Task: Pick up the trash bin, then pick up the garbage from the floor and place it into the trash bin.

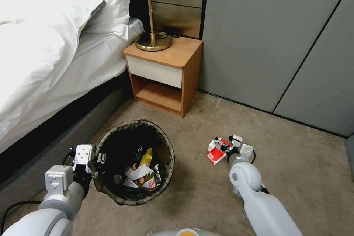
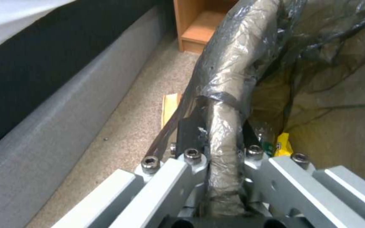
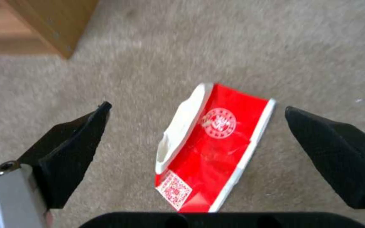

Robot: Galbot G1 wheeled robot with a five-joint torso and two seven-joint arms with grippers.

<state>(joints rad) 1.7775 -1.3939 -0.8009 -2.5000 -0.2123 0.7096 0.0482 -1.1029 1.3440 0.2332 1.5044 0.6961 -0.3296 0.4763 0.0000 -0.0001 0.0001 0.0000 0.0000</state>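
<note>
Right gripper (image 3: 195,139) spread wide, black fingertips (image 3: 70,148) flanking the red-and-white carton (image 3: 210,148), one each side, apart from it; nothing gripped. Carton flat on the beige carpet (image 1: 295,162), at about 3 o'clock from the trash bin (image 1: 134,162), well apart from it. In the head view, right gripper (image 1: 220,146) down over the carton (image 1: 215,153), wrist low to the floor.

Left gripper (image 1: 96,159) at the bin's 9 o'clock rim, clamped tight on the bag-wrapped lip (image 2: 225,136); one finger (image 2: 187,133) outside the rim, the other inside, dark liner pinched between. Bin floor contact not discernible.

Inside the bin: yellow snack wrapper (image 1: 147,158), crumpled white tissue (image 1: 138,172), other small wrappers, dark liner folded over the rim.

Wooden nightstand (image 1: 164,75) at 12 o'clock from the bin, brass lamp (image 1: 152,14) on top, open shelf below the white drawer. Bed with white bedding (image 1: 48,44) at 10 o'clock, grey bed base (image 2: 43,133) along the bin's left flank. Small tan scrap (image 2: 169,107) on the carpet near the bin's outer wall, seen from the left wrist. Grey wall panels (image 1: 273,37) behind.
</note>
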